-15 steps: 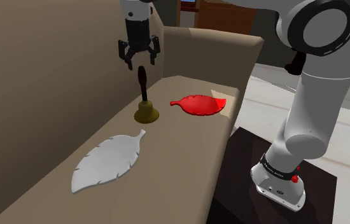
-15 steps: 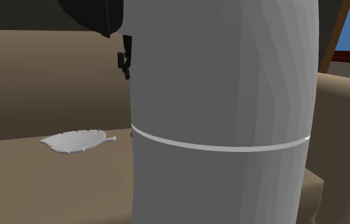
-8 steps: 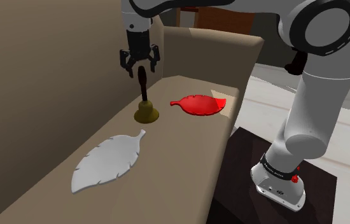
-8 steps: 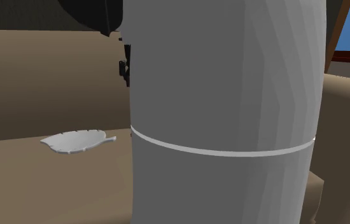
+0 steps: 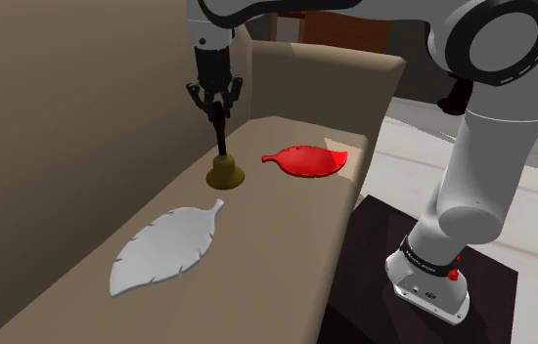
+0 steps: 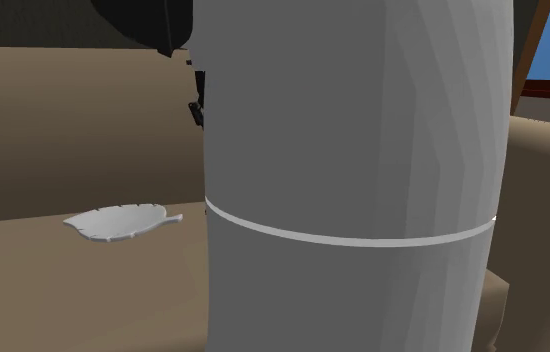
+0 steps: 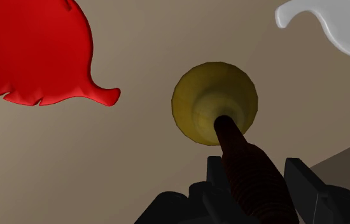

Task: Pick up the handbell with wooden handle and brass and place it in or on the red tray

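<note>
White leaf-shaped tray (image 5: pixel 164 244): flat on tan surface (image 5: pixel 277 225), shoulder view's left.
Red leaf-shaped tray (image 5: pixel 303 162): flat, shoulder view's right; bell stands outside it, near.
Handbell (image 5: pixel 224 168): brass-coloured body, dark ribbed handle; upright between the trays.
Black gripper (image 5: pixel 217 102): fingers (image 7: pixel 302 181) parted, straddling handle top; thin gap at one finger.

The white arm (image 5: pixel 482 176) climbs from the lower right of the shoulder view, elbows over at the top edge and stretches to the upper left. There the black gripper (image 5: pixel 217 102) hangs, wrist upright, pointing straight down.
</note>
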Available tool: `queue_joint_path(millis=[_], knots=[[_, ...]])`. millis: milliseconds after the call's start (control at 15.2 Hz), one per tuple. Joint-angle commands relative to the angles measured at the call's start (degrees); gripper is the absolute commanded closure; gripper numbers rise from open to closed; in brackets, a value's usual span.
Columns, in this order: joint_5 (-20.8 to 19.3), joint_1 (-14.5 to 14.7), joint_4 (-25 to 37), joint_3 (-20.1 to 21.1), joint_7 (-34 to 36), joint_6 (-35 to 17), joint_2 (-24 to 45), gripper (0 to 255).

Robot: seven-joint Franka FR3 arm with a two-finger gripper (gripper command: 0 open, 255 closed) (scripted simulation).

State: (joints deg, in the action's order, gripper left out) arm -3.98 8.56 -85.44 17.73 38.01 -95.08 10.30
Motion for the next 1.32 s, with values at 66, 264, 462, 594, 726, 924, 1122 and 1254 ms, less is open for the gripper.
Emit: queue_joint_path(millis=[66,264,462,594,726,924,1122,1254], knots=[[0.0,0.0,0.0,0.0,0.0,0.0,0.0,255],[0.0,0.0,0.0,0.0,0.0,0.0,0.0,255],[0.0,0.0,0.0,0.0,0.0,0.0,0.0,255],[-0.1,0.1,1.9,0.0,0.0,1.6,0.3,255],[-0.2,0.2,4.0,0.1,0.0,3.3,0.7,255],[-0.4,0.5,7.3,0.1,0.1,6.0,1.4,255],[-0.7,0.8,10.9,0.2,0.2,8.7,2.3,255],[-1.0,1.0,13.5,0.3,0.3,10.6,3.1,255]])
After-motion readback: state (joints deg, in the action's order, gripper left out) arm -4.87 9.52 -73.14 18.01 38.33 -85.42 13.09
